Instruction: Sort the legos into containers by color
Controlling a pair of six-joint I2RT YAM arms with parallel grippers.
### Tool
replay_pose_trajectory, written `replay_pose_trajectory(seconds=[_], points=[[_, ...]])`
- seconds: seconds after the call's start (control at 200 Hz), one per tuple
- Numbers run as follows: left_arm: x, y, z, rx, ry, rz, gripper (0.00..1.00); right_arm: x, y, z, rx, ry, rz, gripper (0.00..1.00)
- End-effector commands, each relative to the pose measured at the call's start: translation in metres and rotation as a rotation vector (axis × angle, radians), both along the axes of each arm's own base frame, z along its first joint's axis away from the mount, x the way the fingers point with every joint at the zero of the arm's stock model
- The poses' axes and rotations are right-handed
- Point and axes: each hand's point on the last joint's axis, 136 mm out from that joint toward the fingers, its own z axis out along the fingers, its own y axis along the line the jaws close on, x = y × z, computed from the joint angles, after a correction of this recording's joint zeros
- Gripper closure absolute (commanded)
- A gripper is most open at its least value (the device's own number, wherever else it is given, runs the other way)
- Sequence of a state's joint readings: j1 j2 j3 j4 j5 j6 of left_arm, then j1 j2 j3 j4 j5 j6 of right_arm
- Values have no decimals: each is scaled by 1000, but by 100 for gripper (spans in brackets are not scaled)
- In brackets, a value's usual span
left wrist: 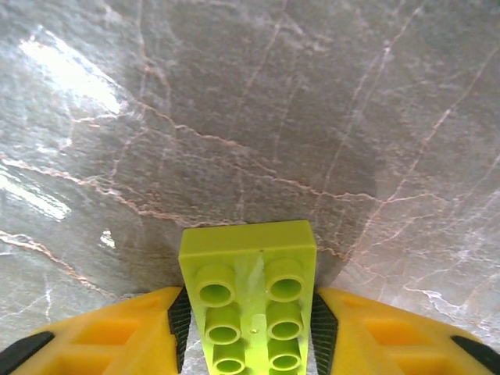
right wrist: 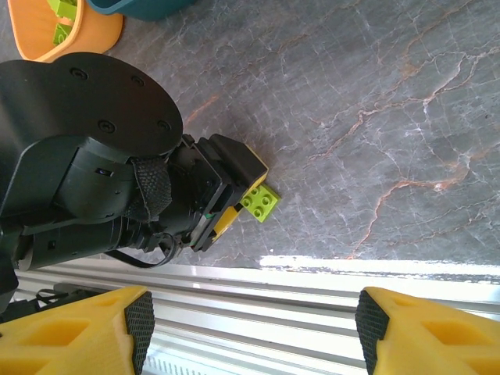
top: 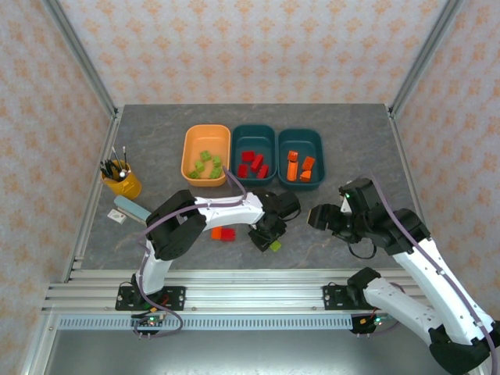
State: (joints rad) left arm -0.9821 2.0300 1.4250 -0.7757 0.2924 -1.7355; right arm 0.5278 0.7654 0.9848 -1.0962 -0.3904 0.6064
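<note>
The left hand (left wrist: 248, 324) is closing around a glossy, studded lime brick (left wrist: 248, 258), its long axis pointing straight out. The right hand (right wrist: 254, 320) gapes above the veined counter (right wrist: 391, 117).

The table (top: 359, 137) is dark grey with pale and rust veins. The light orange tray (top: 205, 139) holds lime green bricks (top: 206, 164). Two dark teal trays (top: 254, 139) hold red bricks (top: 252, 164) and orange bricks (top: 298, 166). Near the table's front edge, a lime brick (left wrist: 248, 289) sits between yellow, black-padded fingers (left wrist: 101, 334).

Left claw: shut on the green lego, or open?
Open: the left claw is still closing around the green lego. Both pads are at its sides, not yet pressing on them.
</note>
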Motion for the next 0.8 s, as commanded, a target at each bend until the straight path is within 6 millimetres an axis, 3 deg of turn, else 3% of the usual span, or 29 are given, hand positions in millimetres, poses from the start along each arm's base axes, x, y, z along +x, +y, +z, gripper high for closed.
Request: replay_pose_trajectory(seconds=[0.0, 0.355, 0.595, 0.796], points=[[3, -12, -15, -15, -11, 4, 56, -3, -1, -4, 2, 13, -9, 30], [20, -14, -6, 25, -88, -84, 63, -4, 0, -6, 7, 15, 0, 30], [44, 2, 31, 65, -179, -146, 63, -2, 7, 0, 35, -7, 31, 30], [79, 43, 74, 124, -269, -203, 64, 9, 28, 16, 122, -59, 93, 30]])
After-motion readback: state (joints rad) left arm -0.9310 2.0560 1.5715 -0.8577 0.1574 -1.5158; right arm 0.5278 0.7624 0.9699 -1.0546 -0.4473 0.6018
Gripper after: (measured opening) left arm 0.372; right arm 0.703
